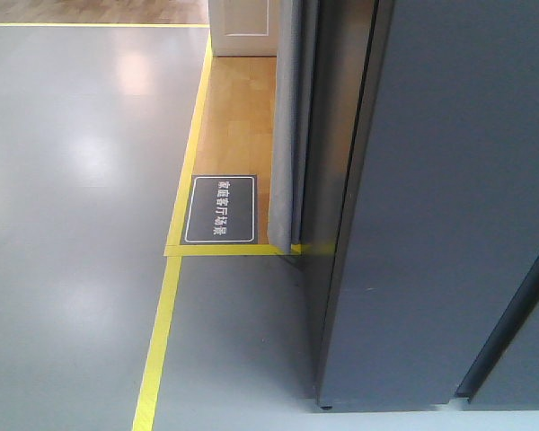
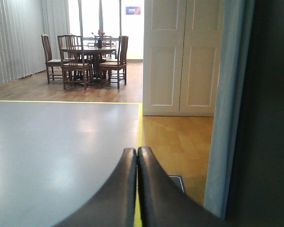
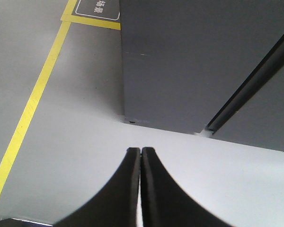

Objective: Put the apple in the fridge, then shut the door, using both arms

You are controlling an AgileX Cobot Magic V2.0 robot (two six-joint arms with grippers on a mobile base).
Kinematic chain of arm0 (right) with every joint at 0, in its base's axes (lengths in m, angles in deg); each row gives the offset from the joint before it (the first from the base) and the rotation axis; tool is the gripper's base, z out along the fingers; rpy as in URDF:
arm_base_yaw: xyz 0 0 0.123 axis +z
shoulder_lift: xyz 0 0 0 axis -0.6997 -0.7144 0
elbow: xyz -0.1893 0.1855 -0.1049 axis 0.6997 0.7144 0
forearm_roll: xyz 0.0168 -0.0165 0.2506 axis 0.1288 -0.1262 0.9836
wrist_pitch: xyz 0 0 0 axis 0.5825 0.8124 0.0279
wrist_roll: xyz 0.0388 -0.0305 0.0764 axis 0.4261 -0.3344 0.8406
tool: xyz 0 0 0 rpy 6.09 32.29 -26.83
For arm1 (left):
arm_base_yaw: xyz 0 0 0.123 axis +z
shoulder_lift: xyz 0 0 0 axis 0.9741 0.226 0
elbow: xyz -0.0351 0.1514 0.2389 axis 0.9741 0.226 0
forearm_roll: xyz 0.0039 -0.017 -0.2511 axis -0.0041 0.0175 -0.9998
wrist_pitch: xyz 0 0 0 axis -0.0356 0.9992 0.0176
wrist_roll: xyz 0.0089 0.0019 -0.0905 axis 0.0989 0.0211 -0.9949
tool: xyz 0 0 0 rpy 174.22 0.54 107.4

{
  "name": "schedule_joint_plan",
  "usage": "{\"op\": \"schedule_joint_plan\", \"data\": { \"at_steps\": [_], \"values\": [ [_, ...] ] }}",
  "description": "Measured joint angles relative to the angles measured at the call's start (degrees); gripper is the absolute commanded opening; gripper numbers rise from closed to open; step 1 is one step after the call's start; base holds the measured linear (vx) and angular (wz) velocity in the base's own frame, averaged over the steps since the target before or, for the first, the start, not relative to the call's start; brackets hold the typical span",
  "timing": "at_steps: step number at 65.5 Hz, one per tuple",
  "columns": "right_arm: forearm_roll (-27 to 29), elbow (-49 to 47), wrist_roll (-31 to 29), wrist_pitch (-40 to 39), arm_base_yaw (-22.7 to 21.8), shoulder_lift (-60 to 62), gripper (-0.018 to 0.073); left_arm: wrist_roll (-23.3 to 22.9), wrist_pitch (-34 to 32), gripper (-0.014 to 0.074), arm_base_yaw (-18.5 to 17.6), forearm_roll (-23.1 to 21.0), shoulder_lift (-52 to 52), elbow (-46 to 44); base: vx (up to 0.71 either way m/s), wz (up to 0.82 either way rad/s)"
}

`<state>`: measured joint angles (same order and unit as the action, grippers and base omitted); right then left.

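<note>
Fridge (image 1: 449, 206) fills the right half of the front view, its dark grey side and base standing on the grey floor (image 1: 72, 224); a dark seam runs diagonally near the right edge in the front and right wrist views, and whether that marks the door is hard to tell; the door looks shut or nearly so, with no white lining on show; apple appears in no view, so its place cannot be told; left gripper (image 2: 137, 152) has its black fingers pressed together with nothing between them, aimed out over the floor beside the fridge side; right gripper (image 3: 140, 151) likewise has its fingers closed on nothing, pointing down at the floor just before the fridge's bottom front corner; judged from this, the task sits at its start or at its end, and which cannot be told; if the apple is not yet inside, the next move calls for finding it, parting one pair of fingers to take it, and using the other arm on the door; yellow tape (image 1: 166, 305) edges the grey floor and frames a strip of wood flooring, where a dark sign (image 1: 220, 209) with white lettering lies at the strip's near end; a pale curtain (image 1: 286, 126) hangs beside the fridge; beyond, white panelled doors (image 2: 182, 56) and a dining table (image 2: 97, 49) with wooden chairs before bright windows.
</note>
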<state>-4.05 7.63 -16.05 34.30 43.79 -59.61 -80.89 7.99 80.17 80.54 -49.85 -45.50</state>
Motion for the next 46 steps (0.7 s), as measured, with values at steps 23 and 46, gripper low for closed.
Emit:
{"op": "schedule_joint_plan", "data": {
  "at_steps": [23,46],
  "values": [
    [0.0,0.0,0.0,0.0,0.0,0.0,-0.0002,0.0,0.0,-0.0006,0.0,0.0,0.0,0.0,0.00,0.00],
    [0.0,0.4,0.0,-0.4,0.2,0.4,-0.0002,0.0,-0.1,-0.0006,0.0,0.0,0.0,0.0,0.00,0.00]
  ]
}}
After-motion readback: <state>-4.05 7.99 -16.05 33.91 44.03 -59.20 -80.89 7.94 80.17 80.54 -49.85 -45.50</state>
